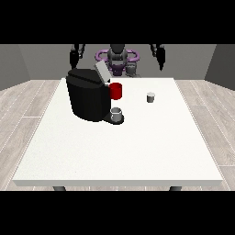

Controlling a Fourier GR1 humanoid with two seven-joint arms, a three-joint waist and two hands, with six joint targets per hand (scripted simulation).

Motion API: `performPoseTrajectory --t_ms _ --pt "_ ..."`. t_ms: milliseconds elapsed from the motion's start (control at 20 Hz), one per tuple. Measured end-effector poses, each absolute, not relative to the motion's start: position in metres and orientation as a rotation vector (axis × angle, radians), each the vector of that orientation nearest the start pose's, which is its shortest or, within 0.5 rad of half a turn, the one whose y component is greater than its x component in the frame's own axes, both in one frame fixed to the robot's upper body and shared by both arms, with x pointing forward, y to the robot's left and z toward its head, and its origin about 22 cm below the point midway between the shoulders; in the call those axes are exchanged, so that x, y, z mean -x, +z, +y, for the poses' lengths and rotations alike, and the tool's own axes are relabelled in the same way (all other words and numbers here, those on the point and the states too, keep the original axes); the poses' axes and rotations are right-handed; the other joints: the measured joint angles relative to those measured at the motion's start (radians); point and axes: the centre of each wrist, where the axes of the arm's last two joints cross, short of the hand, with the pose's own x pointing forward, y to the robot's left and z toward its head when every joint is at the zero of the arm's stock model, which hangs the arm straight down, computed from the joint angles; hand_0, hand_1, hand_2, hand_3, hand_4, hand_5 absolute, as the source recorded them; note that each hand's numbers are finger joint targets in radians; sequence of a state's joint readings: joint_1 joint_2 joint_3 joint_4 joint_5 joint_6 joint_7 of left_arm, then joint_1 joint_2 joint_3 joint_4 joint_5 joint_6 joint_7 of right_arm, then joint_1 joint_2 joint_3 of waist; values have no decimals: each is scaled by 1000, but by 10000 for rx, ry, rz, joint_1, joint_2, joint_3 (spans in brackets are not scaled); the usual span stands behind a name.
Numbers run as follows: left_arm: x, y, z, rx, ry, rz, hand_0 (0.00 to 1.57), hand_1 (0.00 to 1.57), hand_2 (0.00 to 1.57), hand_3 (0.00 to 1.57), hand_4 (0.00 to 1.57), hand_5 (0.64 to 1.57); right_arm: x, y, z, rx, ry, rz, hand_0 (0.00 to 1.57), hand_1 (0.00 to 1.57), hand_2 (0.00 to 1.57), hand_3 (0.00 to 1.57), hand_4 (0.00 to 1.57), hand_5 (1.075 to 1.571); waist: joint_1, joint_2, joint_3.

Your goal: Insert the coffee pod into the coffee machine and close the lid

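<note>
A black coffee machine [87, 94] stands on the left half of the white table [119, 147]. Its grey lid [102, 72] is tilted up and open. A grey cup [116, 114] sits on the machine's drip base, and a red part [116, 91] shows at the machine's right side. The small grey coffee pod [150, 97] stands upright on the table, to the right of the machine. The hand at the view's left [73, 56] and the hand at the view's right [160, 58] hang raised beyond the table's far edge, away from pod and machine. Neither holds anything.
The robot's torso [117, 58] is behind the far edge of the table. Wooden floor [18, 110] surrounds the table on both sides. Bare tabletop stretches from the machine and pod to the near edge.
</note>
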State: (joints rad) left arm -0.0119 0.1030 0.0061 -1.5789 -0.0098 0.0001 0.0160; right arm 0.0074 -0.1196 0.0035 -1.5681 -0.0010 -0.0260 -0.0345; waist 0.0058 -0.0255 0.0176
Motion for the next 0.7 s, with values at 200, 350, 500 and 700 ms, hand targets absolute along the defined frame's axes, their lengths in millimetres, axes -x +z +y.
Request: performPoseTrajectory --t_ms 200,350,500,700 --pt "-238 8 253 -632 -1038 -15971 0 0 0 0 320 1571 -236 -5 -258 990 641 -15479 0 0 0 0 128 1571 73 -137 -112" --pt "-231 1 254 -311 -1423 -16463 0 0 0 0 213 1571 -237 -7 -263 1164 159 -15400 0 0 0 0 109 1571 103 -133 -144" --pt "-236 5 266 -910 -2190 -16659 0 0 0 0 0 1571 -238 -7 -256 1379 -596 -15915 0 0 0 0 181 1571 -109 -3 -159" --pt "-255 20 286 -1574 -2790 -16497 0 0 0 0 0 1571 -242 -4 -254 1298 -896 -16445 0 0 0 0 217 1571 -481 310 -169"
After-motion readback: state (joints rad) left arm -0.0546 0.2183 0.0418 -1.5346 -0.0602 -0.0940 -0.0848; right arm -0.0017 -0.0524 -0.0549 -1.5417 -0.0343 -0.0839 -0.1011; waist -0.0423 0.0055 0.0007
